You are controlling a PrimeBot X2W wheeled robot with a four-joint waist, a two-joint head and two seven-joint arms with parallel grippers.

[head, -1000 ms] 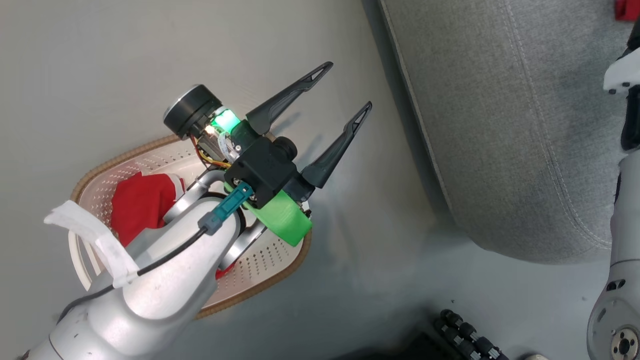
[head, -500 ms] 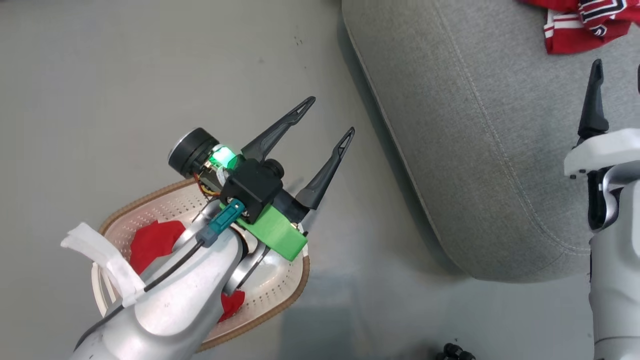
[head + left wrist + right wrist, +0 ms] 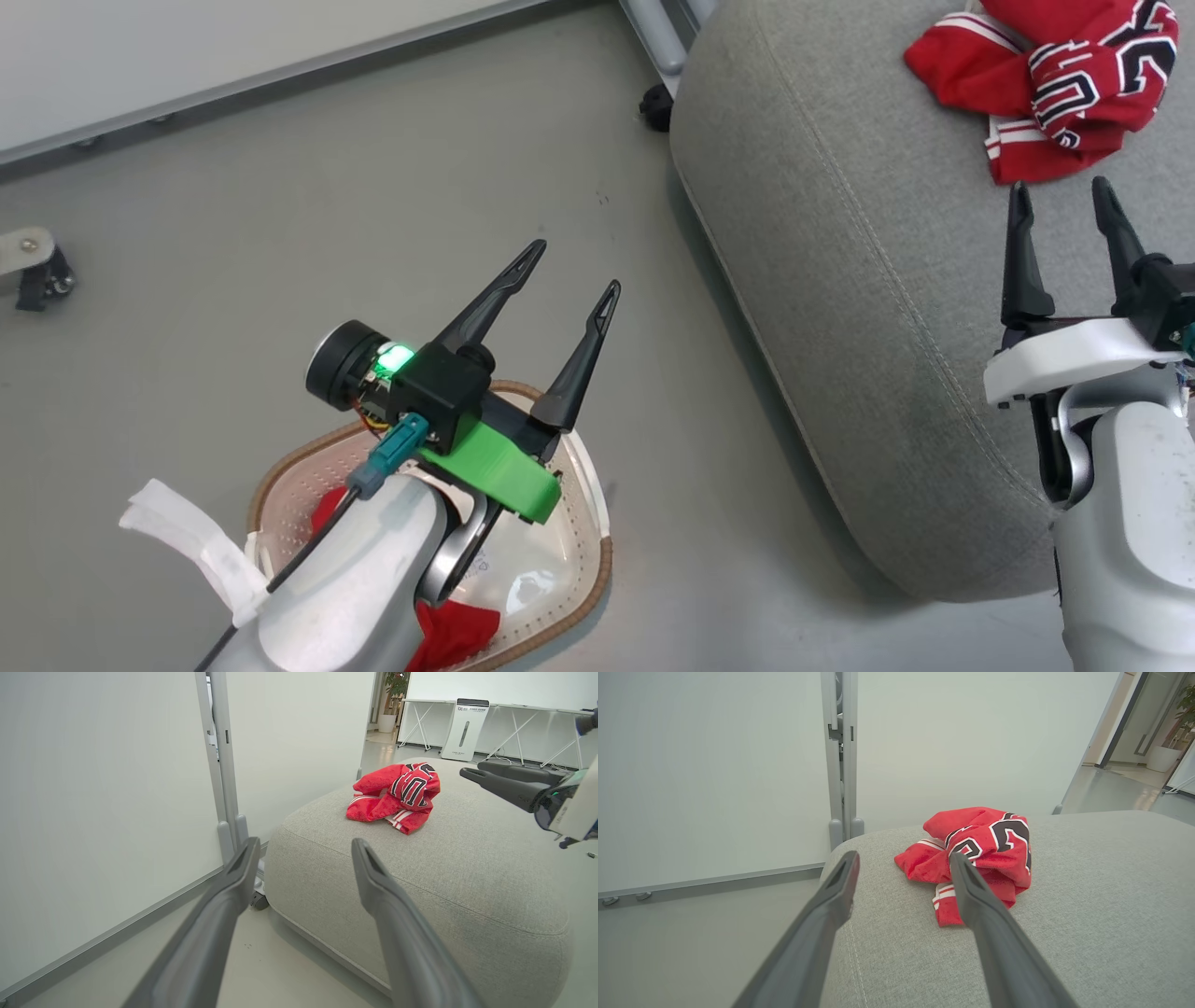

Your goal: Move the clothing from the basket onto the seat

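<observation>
Starting nearest the robot: finding the basket (image 3: 605, 560) standing on the floor (image 3: 280, 280), near the rounded corner of the seat (image 3: 840, 280) but apart from it. Recording one plain red garment (image 3: 455, 637) lying inside, crumpled, much of it hidden beneath the left forearm, with red showing on either side of that arm. Judging no clear long axis from so bunched a heap.

Noting the left pincer (image 3: 578, 264) hanging above the basket's far rim, fingers spread wide and holding nothing, tips pointing up and away toward the seat. Placing the garment therefore behind and below those tips, on the robot's side of them. Judging any grasp of that garment by this hand as turning on exactly this: needing the wrist tipped down and drawn back toward the body before any closing on cloth. Rating the left arm as plainly the nearer one.

Moving further out: noting the right pincer (image 3: 1060, 185) poised over the seat, likewise spread wide and empty, well apart from the basket. Finding the lettered garment (image 3: 1055, 84) lying bunched on the seat just beyond its tips, apparently clear of them. Counting the job as roughly half done, one piece on the seat, one outstanding. Flagging a risk of fingers catching the basket's perforated wall, or of lifting the basket along with the cloth.
</observation>
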